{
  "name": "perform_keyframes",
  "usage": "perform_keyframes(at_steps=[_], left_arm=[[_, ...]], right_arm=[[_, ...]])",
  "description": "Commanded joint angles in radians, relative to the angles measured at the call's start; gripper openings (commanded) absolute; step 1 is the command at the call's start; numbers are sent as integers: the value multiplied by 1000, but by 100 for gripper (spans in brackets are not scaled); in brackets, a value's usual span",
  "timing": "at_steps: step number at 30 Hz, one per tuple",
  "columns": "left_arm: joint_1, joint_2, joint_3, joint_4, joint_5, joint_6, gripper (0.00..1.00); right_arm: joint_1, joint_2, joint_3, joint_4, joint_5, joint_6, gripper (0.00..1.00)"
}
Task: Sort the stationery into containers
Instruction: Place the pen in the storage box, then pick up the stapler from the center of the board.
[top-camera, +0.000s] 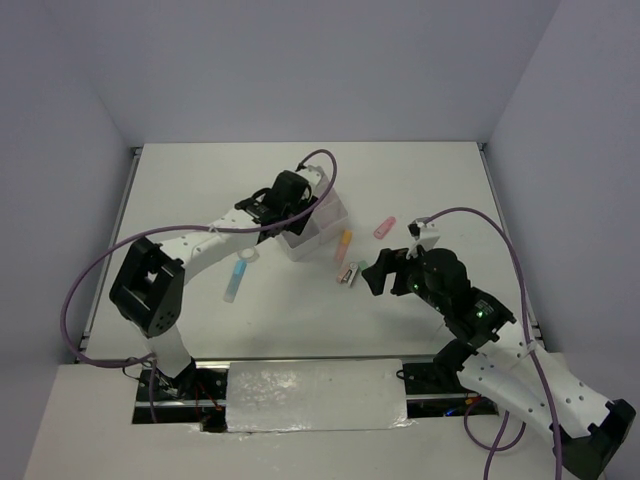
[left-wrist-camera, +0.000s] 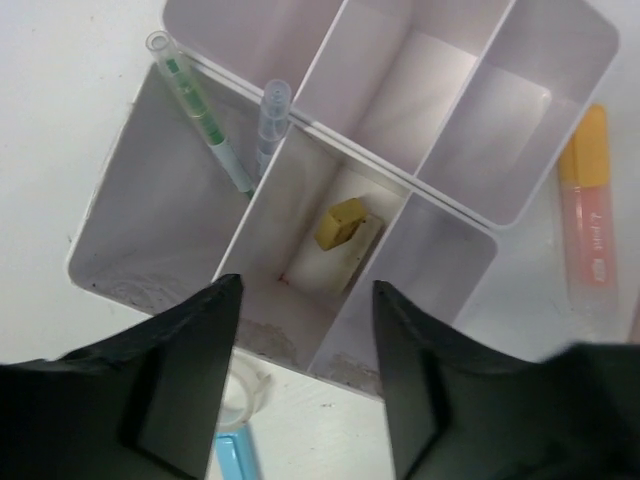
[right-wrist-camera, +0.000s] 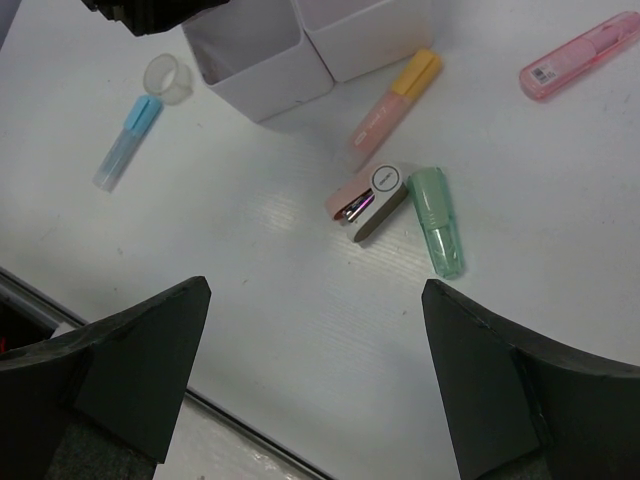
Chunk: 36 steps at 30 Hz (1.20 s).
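Observation:
My left gripper (left-wrist-camera: 308, 288) hangs open over the white organiser (left-wrist-camera: 140, 220), with nothing between its jaws. A tan eraser (left-wrist-camera: 340, 222) lies at the bottom of the compartment straight below it. In the neighbouring compartment lean a green pen (left-wrist-camera: 200, 110) and a clear pen (left-wrist-camera: 270, 122). My right gripper (right-wrist-camera: 316, 290) stands wide open above bare table. Just beyond it lie a small pink-and-tan piece (right-wrist-camera: 368, 203) and a green piece (right-wrist-camera: 438, 220). An orange-capped pink highlighter (right-wrist-camera: 395, 98) lies next to the organiser (right-wrist-camera: 262, 70).
A flat pink piece (right-wrist-camera: 580, 55) lies to the far right of the organiser (top-camera: 325, 228). A blue highlighter (top-camera: 236, 280) and a clear tape roll (top-camera: 248, 256) lie to its left. Grey walls close the table on three sides.

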<state>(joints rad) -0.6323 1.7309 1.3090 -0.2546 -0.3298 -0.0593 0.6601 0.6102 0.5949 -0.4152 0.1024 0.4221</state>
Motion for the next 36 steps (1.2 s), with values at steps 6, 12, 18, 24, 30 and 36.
perform_keyframes(at_steps=[6,12,18,24,30,36], left_arm=[[-41,-257,27,-76,12,-293,94],[-40,-465,-82,-360,-60,-451,99],[-52,-738,-286,-413,174,-338,99],[-78,-910,-419,-327,268,-320,99],[-76,-864,-418,-330,258,-321,99],[-76,-852,-418,-334,258,-321,99]], right_arm=[[7,186,20,36,35,143,93],[131,468,133,0,229,296,93],[173,774,253,-2,318,366,92],[183,934,361,-51,388,422,83],[213,1048,439,-72,445,474,74],[213,1088,445,-108,480,521,67]])
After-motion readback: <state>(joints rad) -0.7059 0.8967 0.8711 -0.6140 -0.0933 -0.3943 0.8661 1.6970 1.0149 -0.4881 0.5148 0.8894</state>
